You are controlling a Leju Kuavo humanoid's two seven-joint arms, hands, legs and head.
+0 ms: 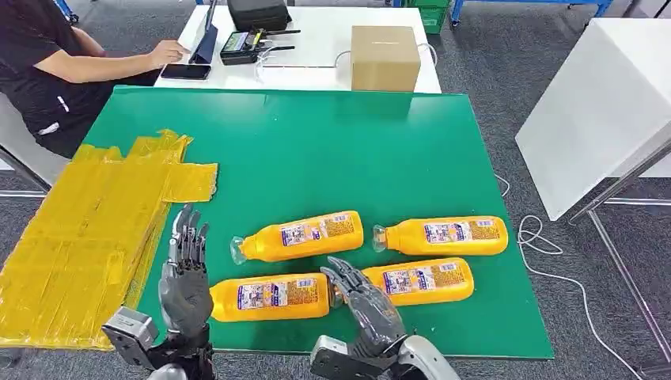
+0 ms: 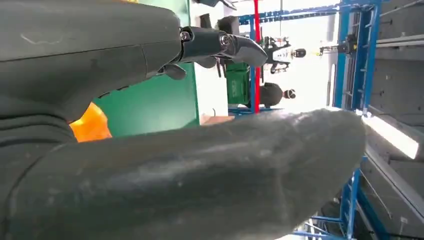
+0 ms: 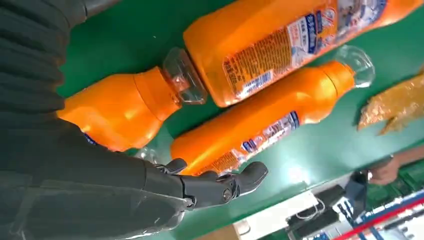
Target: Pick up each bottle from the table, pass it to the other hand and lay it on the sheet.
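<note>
Head view: right hand [image 1: 365, 305] overlaps the cap between the two lower bottles, hiding it; fingers spread, holding nothing. Left hand [image 1: 183, 273] likewise spread. Four bottles [image 1: 301, 235] lie centre-right on the table [image 1: 332, 150]; one sheet [image 1: 87, 237] at left.

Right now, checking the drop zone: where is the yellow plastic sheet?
Head view: the yellow plastic sheet lies over the green table's left edge, beside the left hand.

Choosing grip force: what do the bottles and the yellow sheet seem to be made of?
Bottles: likely glossy plastic, orange, with clear caps and printed labels; highlights show along their sides. Sheet: looks like thin yellow plastic film, shiny and wrinkled, with creased, ragged edges; foil cannot be ruled out.
</note>
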